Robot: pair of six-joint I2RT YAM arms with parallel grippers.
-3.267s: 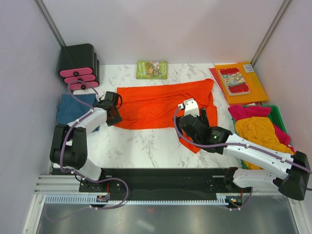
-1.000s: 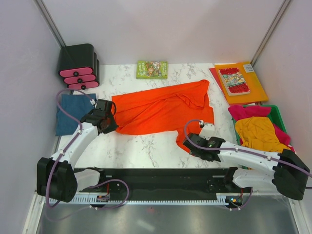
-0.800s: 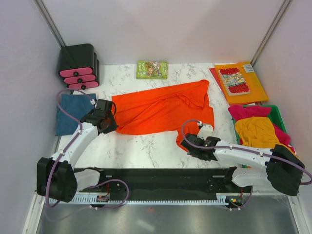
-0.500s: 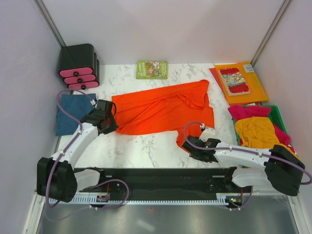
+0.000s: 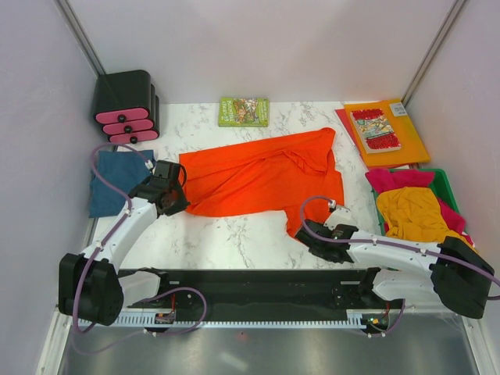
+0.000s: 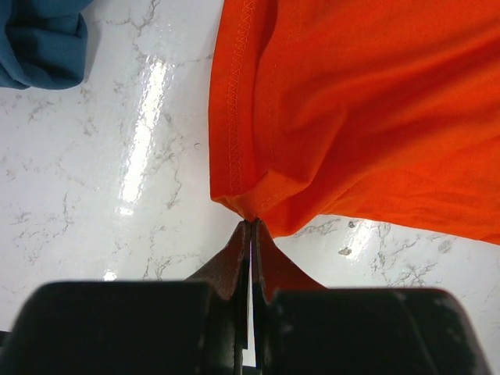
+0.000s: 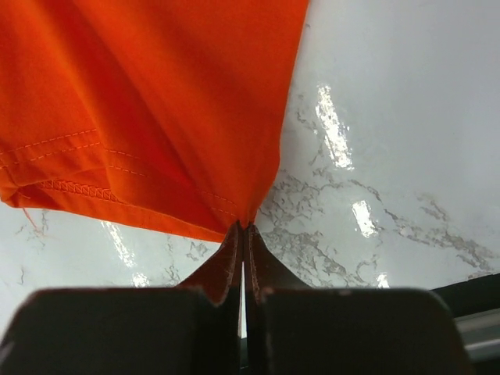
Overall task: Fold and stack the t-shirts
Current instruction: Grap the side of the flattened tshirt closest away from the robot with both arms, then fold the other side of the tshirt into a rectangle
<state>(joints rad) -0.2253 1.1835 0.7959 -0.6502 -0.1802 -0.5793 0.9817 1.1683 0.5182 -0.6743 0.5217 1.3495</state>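
Right hand [image 7: 242,230] had drawn farther from green book [image 5: 244,111], closing on hem corner. Spread orange-red t-shirt [image 5: 262,176] lay on table [image 5: 234,234], nearside of book. Both left hand [image 6: 251,226] and right hand pinched closed on hem corners. Cloth judged light, limp; hem corners best hold.

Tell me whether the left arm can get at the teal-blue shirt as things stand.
Probably yes for reach: the teal-blue shirt lies close beside the left gripper, bare marble tabletop between. But its jaws are shut on the orange shirt at its corner, so it must let go first.
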